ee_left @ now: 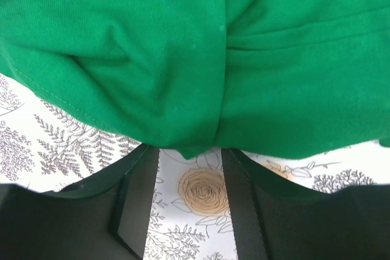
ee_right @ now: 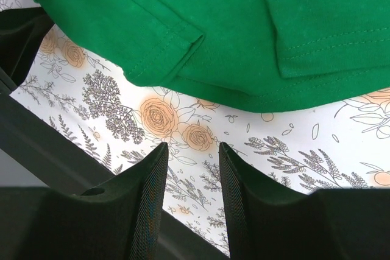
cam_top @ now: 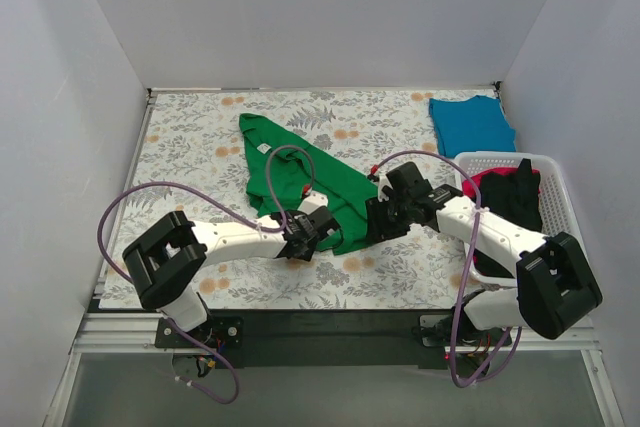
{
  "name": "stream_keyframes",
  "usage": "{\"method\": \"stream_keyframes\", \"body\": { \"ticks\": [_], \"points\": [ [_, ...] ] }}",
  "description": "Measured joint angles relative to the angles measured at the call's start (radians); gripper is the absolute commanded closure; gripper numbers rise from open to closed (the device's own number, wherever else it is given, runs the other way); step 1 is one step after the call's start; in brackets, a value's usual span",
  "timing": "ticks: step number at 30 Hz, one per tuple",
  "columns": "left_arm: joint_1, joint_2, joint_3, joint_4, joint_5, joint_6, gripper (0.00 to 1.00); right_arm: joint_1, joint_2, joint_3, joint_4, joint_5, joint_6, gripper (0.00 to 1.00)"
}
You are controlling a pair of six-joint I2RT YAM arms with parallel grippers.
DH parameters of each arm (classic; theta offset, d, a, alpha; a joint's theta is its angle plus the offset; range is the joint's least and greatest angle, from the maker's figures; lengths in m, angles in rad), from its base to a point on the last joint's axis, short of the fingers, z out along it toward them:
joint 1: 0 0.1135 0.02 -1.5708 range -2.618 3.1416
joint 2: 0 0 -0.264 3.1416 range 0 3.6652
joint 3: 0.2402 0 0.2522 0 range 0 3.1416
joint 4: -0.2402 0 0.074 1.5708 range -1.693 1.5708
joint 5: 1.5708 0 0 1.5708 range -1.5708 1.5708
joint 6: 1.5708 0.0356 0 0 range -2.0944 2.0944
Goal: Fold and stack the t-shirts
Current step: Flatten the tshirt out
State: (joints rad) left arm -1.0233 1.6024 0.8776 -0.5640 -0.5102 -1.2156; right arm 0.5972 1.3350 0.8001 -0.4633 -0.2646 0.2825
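Left gripper (ee_left: 190, 150): jaws apart, green t-shirt (ee_left: 183, 47) hem bunched over the tips, seemingly unpinched. Right gripper (ee_right: 193, 145): open, just short of the hem. Shirt lies mid-table. Step: seizing near edge. Next: left closes, right stays open for now.

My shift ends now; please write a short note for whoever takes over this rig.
Left gripper: jaws apart, tips at the near edge of the green t-shirt, no grip seen.
Right gripper: jaws apart, just short of that shirt's hem, empty.
The green t-shirt lies rumpled mid-table. The teal-blue t-shirt lies folded at the far right corner. The red t-shirt and black t-shirt are in the white basket, right side.
Done: teal-blue folded. Left: fold green, red, black; stack all.
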Motion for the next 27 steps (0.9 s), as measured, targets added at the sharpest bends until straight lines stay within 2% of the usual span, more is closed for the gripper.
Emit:
{"method": "stream_keyframes", "body": {
  "ticks": [3, 4, 6, 12, 18, 22, 27],
  "points": [
    [0.000, 0.021, 0.012, 0.008, -0.019, 0.003, 0.77, 0.000, -0.006, -0.006, 0.002, 0.000, 0.003, 0.55],
    [0.000, 0.031, 0.018, 0.010, -0.027, 0.003, 0.88, 0.000, -0.007, -0.008, 0.002, 0.001, 0.003, 0.55],
    [0.000, 0.041, 0.023, 0.014, -0.033, 0.004, 1.00, 0.000, -0.008, -0.011, 0.002, 0.001, 0.004, 0.55],
    [0.000, 0.041, 0.042, -0.037, -0.041, 0.005, 1.00, 0.000, -0.008, -0.011, 0.002, 0.001, 0.001, 0.55],
    [0.031, -0.027, 0.201, -0.154, -0.040, 0.035, 1.00, 0.004, 0.026, 0.040, -0.002, -0.001, -0.028, 0.55],
    [0.153, -0.120, 0.312, -0.178, 0.002, 0.078, 1.00, 0.036, 0.089, 0.107, 0.018, 0.000, -0.043, 0.53],
    [0.328, -0.209, 0.360, -0.191, 0.074, 0.120, 1.00, 0.073, 0.172, 0.151, 0.041, 0.004, -0.046, 0.53]
  ]
}}
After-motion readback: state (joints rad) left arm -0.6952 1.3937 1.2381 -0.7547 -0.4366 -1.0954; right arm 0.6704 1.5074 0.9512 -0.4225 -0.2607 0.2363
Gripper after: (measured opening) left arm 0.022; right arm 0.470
